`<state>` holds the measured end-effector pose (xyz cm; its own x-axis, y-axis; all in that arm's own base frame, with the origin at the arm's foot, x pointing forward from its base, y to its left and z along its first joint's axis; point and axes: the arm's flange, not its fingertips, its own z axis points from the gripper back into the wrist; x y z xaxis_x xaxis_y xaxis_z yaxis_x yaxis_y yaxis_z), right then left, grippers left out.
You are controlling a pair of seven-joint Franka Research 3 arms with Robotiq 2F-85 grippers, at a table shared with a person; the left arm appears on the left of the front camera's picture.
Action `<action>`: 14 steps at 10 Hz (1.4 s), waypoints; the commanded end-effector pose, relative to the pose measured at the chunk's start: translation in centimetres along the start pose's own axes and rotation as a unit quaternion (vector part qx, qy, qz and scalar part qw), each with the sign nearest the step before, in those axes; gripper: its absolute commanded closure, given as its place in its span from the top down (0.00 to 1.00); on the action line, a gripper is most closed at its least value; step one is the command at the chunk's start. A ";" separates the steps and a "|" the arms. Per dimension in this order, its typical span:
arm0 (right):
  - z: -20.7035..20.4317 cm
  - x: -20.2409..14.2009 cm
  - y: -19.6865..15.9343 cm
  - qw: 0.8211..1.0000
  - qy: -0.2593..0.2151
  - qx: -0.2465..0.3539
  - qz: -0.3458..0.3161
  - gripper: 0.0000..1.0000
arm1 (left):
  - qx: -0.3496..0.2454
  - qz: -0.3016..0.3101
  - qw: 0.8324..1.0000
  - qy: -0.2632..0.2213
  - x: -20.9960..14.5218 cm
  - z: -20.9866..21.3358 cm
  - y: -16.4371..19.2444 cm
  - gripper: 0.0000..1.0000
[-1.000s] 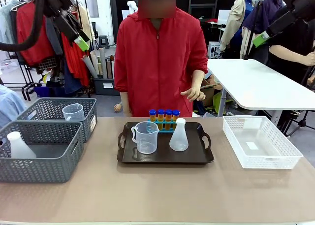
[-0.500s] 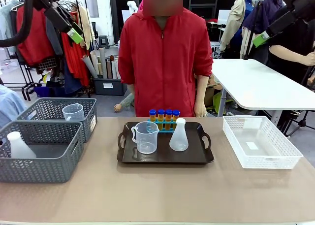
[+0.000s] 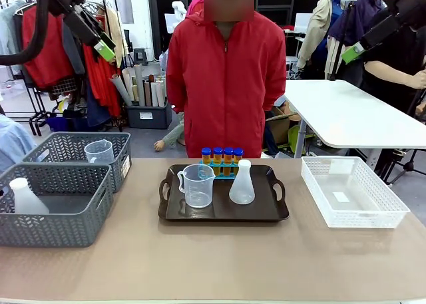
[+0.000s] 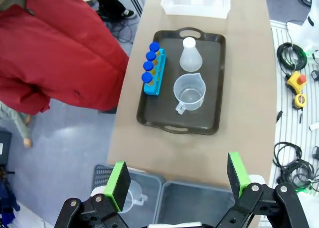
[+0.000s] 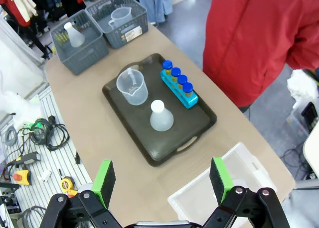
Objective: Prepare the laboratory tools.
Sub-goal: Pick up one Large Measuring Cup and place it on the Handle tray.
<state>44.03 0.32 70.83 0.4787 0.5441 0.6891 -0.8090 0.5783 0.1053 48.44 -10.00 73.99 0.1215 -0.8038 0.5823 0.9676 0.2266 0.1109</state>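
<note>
On the tan table (image 3: pixel 213 264), blue-capped orange tubes (image 3: pixel 221 159) stand racked; both hands (image 4: pixel 174 180) (image 5: pixel 160 180) hover spread apart.

We note a tan table (image 3: pixel 219 264) carrying four items directly on its surface. A dark brown handled tray (image 3: pixel 223 211) sits at the centre, toward the far edge. On the robot's left stand two grey woven baskets, one near (image 3: pixel 53 221) and one behind it (image 3: pixel 80 151), touching or just beside each other. On the robot's right lies a white mesh bin (image 3: pixel 351 192), apart from the tray.
</note>
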 end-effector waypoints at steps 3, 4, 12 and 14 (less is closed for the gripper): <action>0.1 0.2 0.1 1.000 -0.006 0.003 0.003 1.00 | -0.004 0.003 0.999 -0.033 -1.9 2.5 -0.1 1.00; 0.1 0.2 0.1 1.000 -0.006 0.003 0.003 1.00 | -0.001 0.010 0.999 -0.040 -2.3 3.2 -0.1 1.00; 0.1 0.2 0.1 1.000 -0.006 0.003 0.003 1.00 | 0.010 0.023 0.999 -0.030 -2.4 3.4 0.3 1.00; 0.1 0.2 0.1 1.000 -0.006 0.003 0.003 1.00 | 0.010 0.023 0.999 -0.030 -2.4 3.4 0.3 1.00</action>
<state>44.03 0.32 70.83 0.4787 0.5441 0.6891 -0.8090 0.5783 0.1053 47.77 -6.23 75.21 0.1542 -0.7523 0.6405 0.9591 0.2698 0.0859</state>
